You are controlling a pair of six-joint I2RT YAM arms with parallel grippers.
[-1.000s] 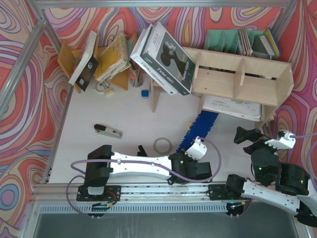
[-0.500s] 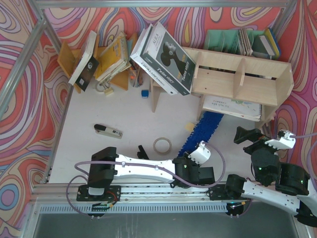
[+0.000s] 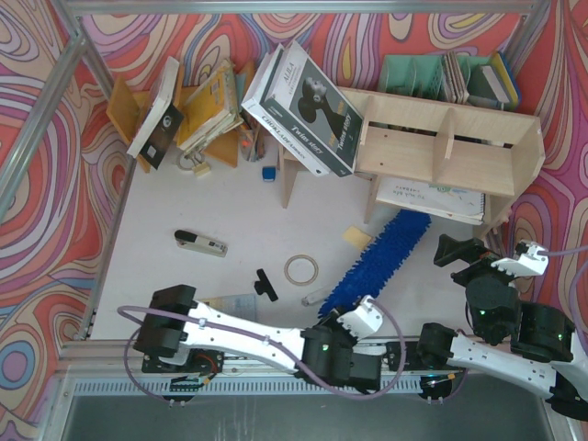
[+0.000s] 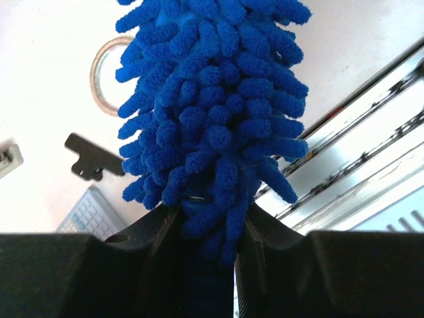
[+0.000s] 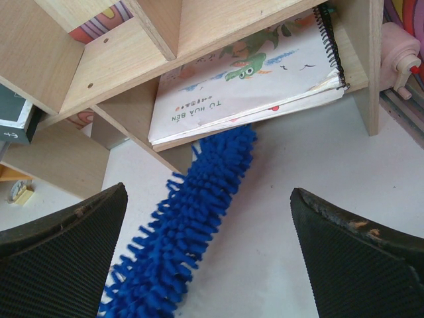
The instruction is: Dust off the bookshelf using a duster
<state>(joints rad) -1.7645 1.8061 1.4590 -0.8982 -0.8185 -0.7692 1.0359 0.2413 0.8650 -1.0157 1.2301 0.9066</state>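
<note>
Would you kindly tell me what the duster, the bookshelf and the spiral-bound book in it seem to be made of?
Duster: apparently microfibre, a matte bright blue pile of soft nubby strands.
Bookshelf: pale unpainted wood, probably plywood, with faint grain and bare drilled holes.
Book: paper, with a printed cover and a wire spiral along one edge.
</note>
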